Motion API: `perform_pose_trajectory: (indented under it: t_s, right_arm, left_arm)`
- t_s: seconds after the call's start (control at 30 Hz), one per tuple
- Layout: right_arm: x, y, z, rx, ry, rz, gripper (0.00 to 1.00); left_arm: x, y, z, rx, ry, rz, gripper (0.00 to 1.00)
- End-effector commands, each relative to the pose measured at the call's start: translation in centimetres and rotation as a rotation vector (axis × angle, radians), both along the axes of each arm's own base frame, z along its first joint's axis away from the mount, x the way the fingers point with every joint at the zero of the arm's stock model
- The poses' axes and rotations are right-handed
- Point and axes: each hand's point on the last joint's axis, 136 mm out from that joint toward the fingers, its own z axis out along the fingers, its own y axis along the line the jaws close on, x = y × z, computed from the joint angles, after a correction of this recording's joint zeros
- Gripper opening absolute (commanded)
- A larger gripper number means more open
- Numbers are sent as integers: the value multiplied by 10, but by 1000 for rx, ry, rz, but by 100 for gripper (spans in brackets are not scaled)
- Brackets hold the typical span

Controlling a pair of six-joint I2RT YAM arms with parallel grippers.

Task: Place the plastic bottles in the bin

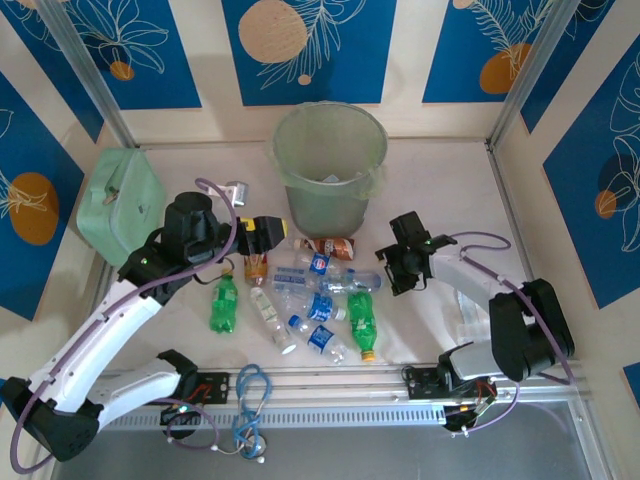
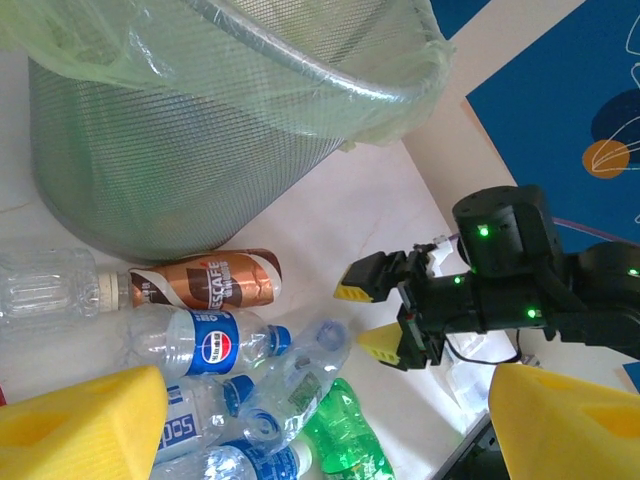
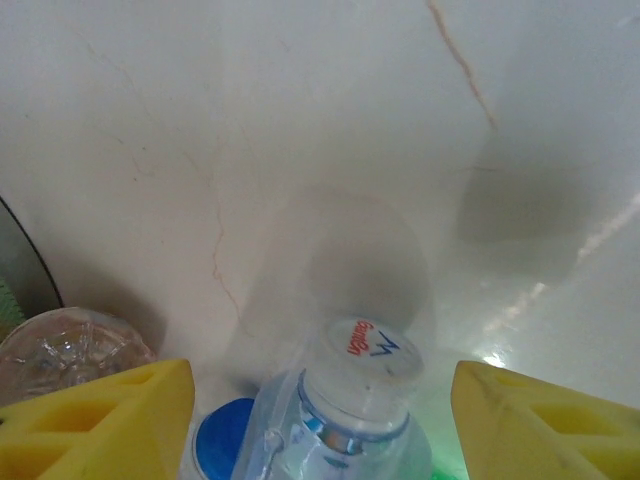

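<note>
Bottles, plastic, small, lie in a loose heap on the pale table between the two arms.

Right gripper: yellow wedge-shaped pads spread wide, released. A clear bottle with a pale round cap lies between them, touching neither pad, and a blue cap sits just beside it.

Left gripper: yellow pads likewise wide apart, grasping nothing, hanging over the heap near the bin's foot.

Heap: clear crinkled bottles with blue labels and caps. A glossy green bottle lies at its left side. A brown-labelled bottle lies on its side against the bin's foot.

Bin: round, tapered, pale green, mesh-textured, with a thin wrinkled bag folded over the rim. It stands at the table's far middle.

Case: mint-green, rounded square, at the far left.
</note>
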Motion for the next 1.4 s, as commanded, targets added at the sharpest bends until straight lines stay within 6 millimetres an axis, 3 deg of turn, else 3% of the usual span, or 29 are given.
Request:
perform_pose_trajectory:
  t_s: [0.0,0.33,0.83,1.03,1.37]
  right_arm:
    - [0,5,-12,33,11,20,67]
    - [-8,11,-25,64,33,11,60]
    - [-7,13,-24,77,21,9,29]
    - [-2,10,-3,71,-41,28,24]
    - [5,13,59,110,-271,116,20]
  left_arm:
    - [-4,-2,7,-29,-23,-23,83]
    - [-2,-3,0,-24,-11,-23,83]
    - [-1,-3,-5,-12,-5,-19,83]
    - [0,-4,-2,-9,-7,-24,85]
    - [-6,-23,8,-76,2,-128,93]
